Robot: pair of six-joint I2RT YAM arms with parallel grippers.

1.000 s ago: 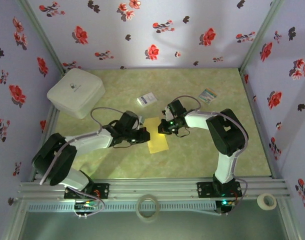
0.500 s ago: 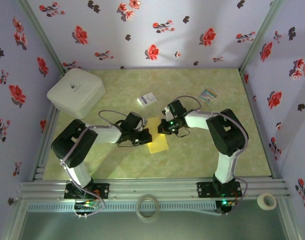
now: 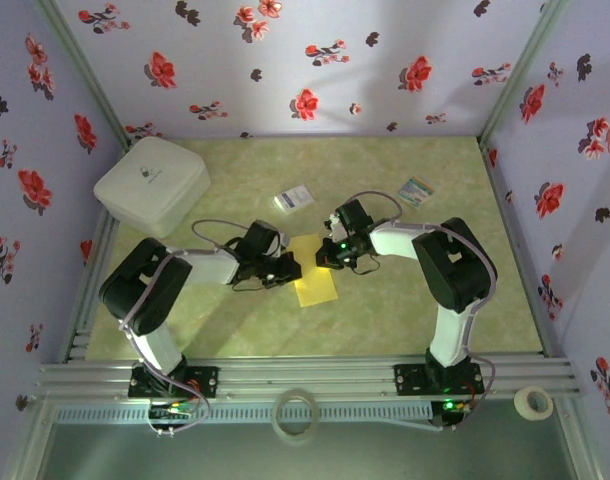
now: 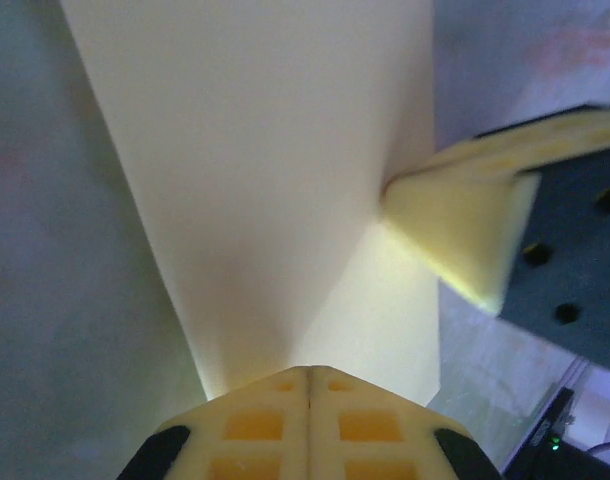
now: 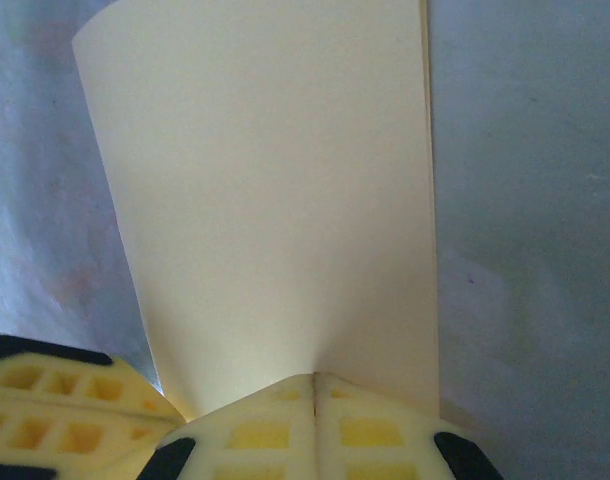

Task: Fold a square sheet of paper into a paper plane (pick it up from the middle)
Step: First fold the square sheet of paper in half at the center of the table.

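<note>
Fingers of the right gripper [image 5: 315, 380] clench an edge of the square sheet of paper [image 3: 317, 282], which sits between them on the table [image 3: 385, 180], likely bracing it for a crease.

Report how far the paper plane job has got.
Done: the sheet of paper is gripped, seemingly folded in half already. In hand: the right pincer is shut on its edge, the left pincer on nothing. Left: the nose and wing folds; no pointed dart shape yet.
</note>
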